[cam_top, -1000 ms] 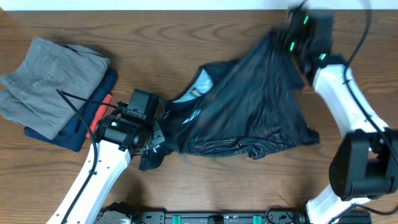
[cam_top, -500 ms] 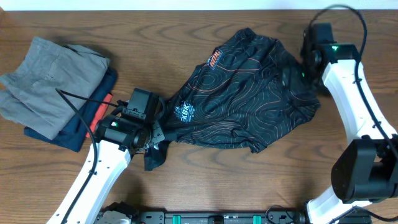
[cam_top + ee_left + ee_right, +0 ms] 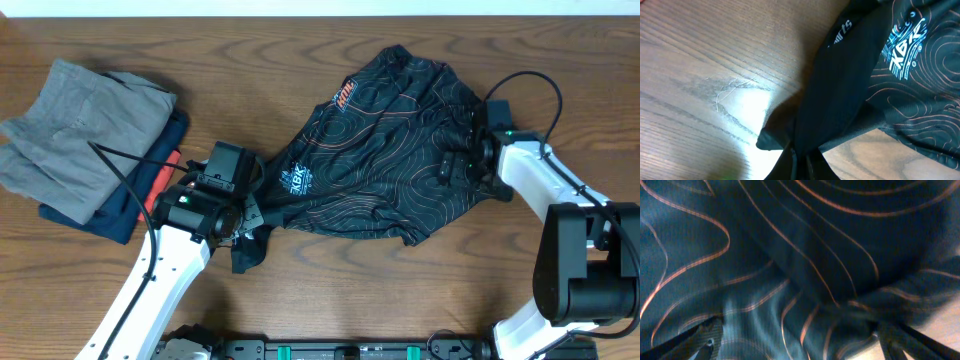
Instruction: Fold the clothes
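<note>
**Jersey spread mid-table; left grip on, right jaws wide**

Overhead: black jersey [image 3: 380, 150] w/ thin orange contour lines lies crumpled but mostly spread at ctr-right of the wood table [image 3: 300, 40]. Orange-white logo [image 3: 345, 97] faces up near its top edge. The left gripper [image 3: 245, 222] sits at the jersey's lower-left corner, a dark tail of cloth bunched under it. The right gripper [image 3: 455, 165] rests over the jersey's right side. Far left, well apart: grey garment [image 3: 70, 130] folded on top of a navy garment [image 3: 120, 215] and an orange-red garment [image 3: 160, 185].

Left wrist: jaws pinched together on a black fold of the jersey [image 3: 835, 90] at frame bottom. The cloth fans up and right from the pinch. Teal-white badge [image 3: 907, 45] visible top right; bare table at left.

Right wrist: fingers [image 3: 705, 337] stand wide apart at the lower corners. Blurry jersey cloth [image 3: 790, 245] fills the frame btwn and beyond them; nothing clamped.
</note>
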Robot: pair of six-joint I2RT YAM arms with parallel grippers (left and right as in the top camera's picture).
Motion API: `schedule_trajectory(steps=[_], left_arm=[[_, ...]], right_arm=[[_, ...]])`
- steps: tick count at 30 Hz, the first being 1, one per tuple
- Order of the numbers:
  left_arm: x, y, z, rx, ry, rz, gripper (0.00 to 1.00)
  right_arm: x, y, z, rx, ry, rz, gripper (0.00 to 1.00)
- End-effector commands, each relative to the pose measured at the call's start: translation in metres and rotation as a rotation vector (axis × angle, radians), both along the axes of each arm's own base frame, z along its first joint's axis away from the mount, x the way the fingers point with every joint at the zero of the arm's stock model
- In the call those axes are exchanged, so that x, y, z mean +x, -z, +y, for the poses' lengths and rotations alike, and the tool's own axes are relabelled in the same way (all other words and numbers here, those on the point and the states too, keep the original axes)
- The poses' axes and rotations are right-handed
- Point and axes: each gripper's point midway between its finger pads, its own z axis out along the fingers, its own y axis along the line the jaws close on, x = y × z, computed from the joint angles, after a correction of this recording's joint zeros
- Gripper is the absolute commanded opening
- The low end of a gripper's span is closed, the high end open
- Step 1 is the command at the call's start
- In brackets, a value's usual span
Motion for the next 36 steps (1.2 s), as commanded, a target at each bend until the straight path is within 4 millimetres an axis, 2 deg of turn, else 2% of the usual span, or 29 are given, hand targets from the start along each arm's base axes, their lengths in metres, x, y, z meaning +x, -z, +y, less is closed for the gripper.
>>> schedule_trajectory(steps=[1,3,4,6,7,12,15,18,21,24,25,27,31,34,36], left_arm=[[0.001,0.001,0.005,0.024,0.003,0.001,0.06],[0.001,0.001,0.005,0.024,0.003,0.001,0.06],[0.000,0.001,0.005,0.024,0.003,0.001,0.06],[0.000,0.001,0.005,0.024,0.003,0.001,0.06],[0.000,0.001,0.005,0.024,0.003,0.001,0.06],[0.001,0.001,0.004,0.023,0.003,-0.003,0.06],[0.004,0.000,0.003,0.019,0.003,-0.015,0.06],[0.008,-0.001,0.002,0.014,0.003,-0.031,0.06],[0.009,-0.001,0.002,0.012,0.002,-0.035,0.06],[0.009,-0.001,0.002,0.012,0.003,-0.035,0.06],[0.009,-0.001,0.002,0.012,0.003,-0.036,0.06],[0.010,-0.002,0.002,0.011,0.003,-0.038,0.06],[0.012,-0.002,0.001,0.008,0.002,-0.047,0.06],[0.013,-0.003,0.000,0.006,0.002,-0.053,0.06],[0.014,-0.003,0.000,0.006,0.002,-0.055,0.06]], right_arm=[[0.001,0.007,-0.002,0.004,0.029,-0.025,0.92],[0.006,0.006,-0.009,-0.031,0.039,-0.050,0.76],[0.008,0.006,-0.013,-0.050,0.045,-0.059,0.59],[0.010,0.004,-0.024,-0.084,0.067,-0.070,0.14],[0.011,0.003,-0.031,-0.100,0.082,-0.073,0.01],[0.019,-0.006,-0.065,-0.124,0.127,-0.097,0.01],[0.036,-0.025,-0.085,-0.133,0.129,-0.143,0.01],[0.058,-0.065,-0.112,-0.174,0.144,-0.196,0.01],[0.085,-0.107,-0.129,-0.213,0.086,-0.281,0.02],[0.102,-0.131,-0.117,-0.178,-0.028,-0.334,0.31],[0.098,-0.132,-0.103,-0.127,-0.062,-0.309,0.41],[0.084,-0.124,-0.087,-0.065,-0.089,-0.246,0.46],[0.035,-0.096,-0.062,0.019,-0.048,-0.031,0.47],[0.010,-0.077,-0.046,0.047,-0.074,0.070,0.47],[-0.007,-0.062,-0.029,0.086,-0.125,0.127,0.47]])
